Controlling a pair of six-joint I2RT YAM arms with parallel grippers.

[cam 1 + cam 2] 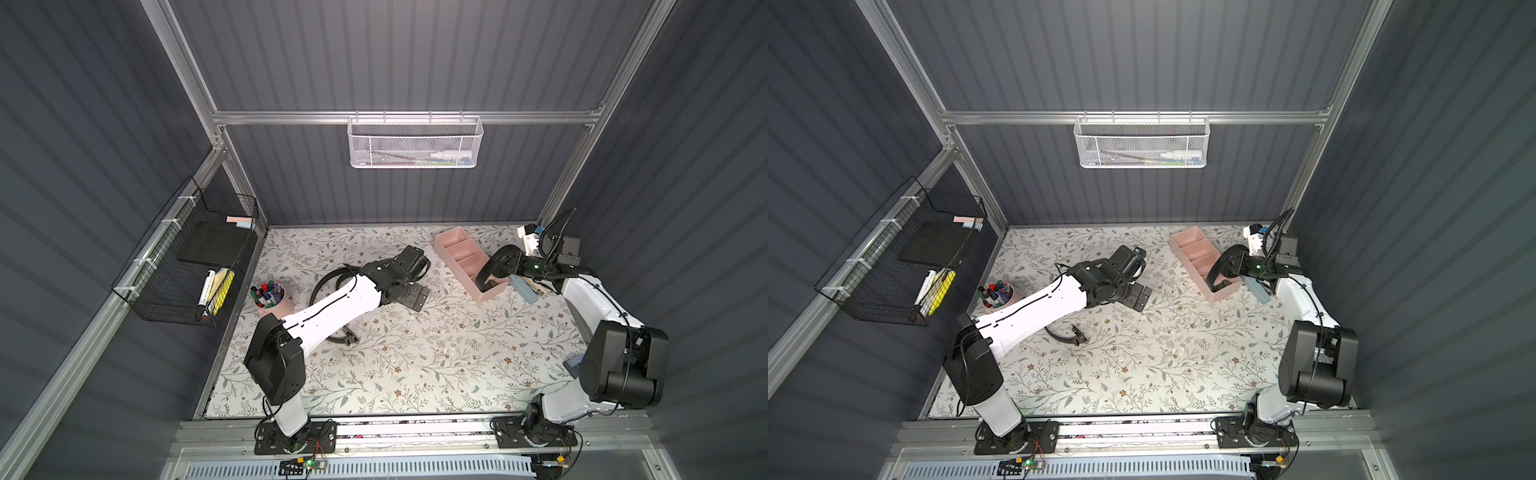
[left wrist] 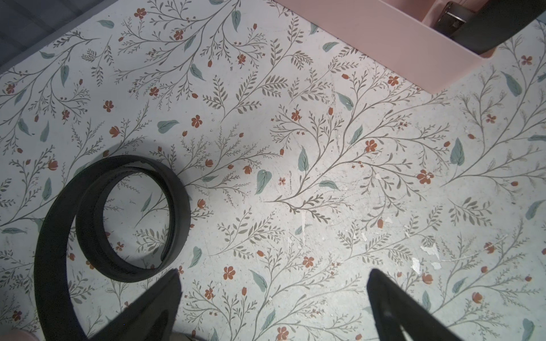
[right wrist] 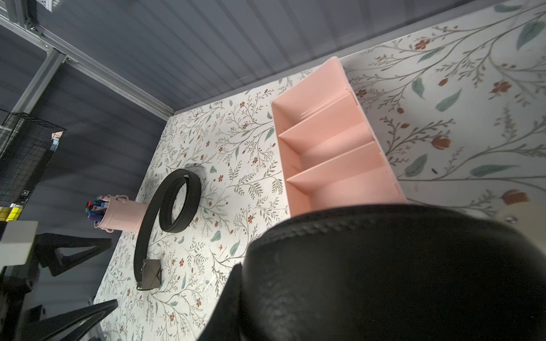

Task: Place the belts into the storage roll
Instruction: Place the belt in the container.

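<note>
2 belts are in play, and only 1 has reached the tray. The held belt (image 1: 484,270) arches up out of the pink tray (image 1: 1187,237), pinched by the right gripper (image 1: 505,266). Its fingers are hidden behind the leather, but the strap stands in the air at them, so I read them as clamped on it. In the right wrist view that strap fills the foreground. Its lower end (image 2: 453,17) sits in the end compartment nearest the right arm, and the other 3 compartments show bare. Holding the strap high above that cell seems meant to let the rest feed down into it rather than spill over the wall.

The loose belt (image 3: 195,192) lies on the table (image 1: 415,365), curled into 1 open coil with a tail running to its buckle (image 3: 149,273). It is near the cup of markers (image 1: 270,297) and well apart from the tray. The left gripper (image 2: 274,273) hovers just beside the coil, fingers spread wide with nothing between them, probably placed to take the strap next. As it lies, the coil looks too wide for a compartment, so it likely needs tightening first. A springy strap may also uncurl once released.
</note>
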